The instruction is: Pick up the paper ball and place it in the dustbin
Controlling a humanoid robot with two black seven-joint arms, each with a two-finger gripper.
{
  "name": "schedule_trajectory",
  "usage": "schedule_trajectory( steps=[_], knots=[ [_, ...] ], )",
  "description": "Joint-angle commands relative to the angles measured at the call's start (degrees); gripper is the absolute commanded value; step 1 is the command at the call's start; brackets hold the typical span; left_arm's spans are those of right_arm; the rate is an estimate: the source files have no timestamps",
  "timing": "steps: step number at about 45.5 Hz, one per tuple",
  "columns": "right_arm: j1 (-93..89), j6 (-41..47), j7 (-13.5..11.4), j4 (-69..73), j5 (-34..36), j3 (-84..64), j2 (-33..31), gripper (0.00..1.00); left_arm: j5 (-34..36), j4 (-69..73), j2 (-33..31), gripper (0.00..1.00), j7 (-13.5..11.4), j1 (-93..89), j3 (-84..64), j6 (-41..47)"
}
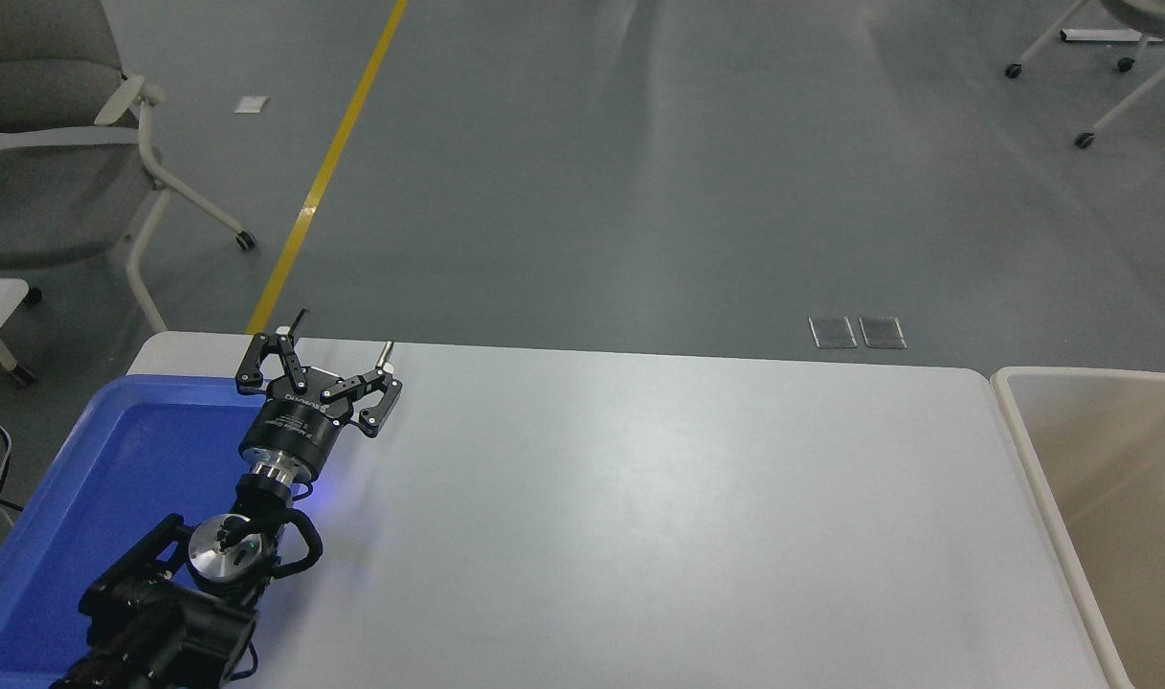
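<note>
White table (639,498), bare across its middle; blue tray (113,459) at the near left, overhanging the table's left edge; left arm parked over the tray's right side, left gripper (337,352) with fingers spread, above the table's far left part; cream dustbin (1022,450) just beside the table's right edge, the visible part of its inside pale; grey floor beyond, with a yellow line (328,163) running far; grey chair (56,144) at far left; wheeled chair legs (1085,139) at far right.

The left arm (175,598) is black with a silver wrist ring, black cables and a linkage-fingered pincer (338,356).
</note>
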Motion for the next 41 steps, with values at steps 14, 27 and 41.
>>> schedule_trajectory(
  steps=[14, 27, 41],
  knots=[
    [-15.73, -11.66, -4.89, -10.27, 5.21, 14.88, 9.78, 0.00, 0.00, 0.00, 0.00, 0.99, -0.02, 0.00, 0.00, 0.00],
    [-22.59, -15.17, -4.89, -11.15, 4.85, 20.51, 13.83, 0.00, 0.00, 0.00, 0.00, 0.99, -0.02, 0.00, 0.00, 0.00],
    [-24.35, -15.97, -4.89, -10.71, 4.68, 21.13, 14.36, 0.56, 0.00, 0.00, 0.00, 0.99, 0.07, 0.00, 0.00, 0.00]
  ],
)
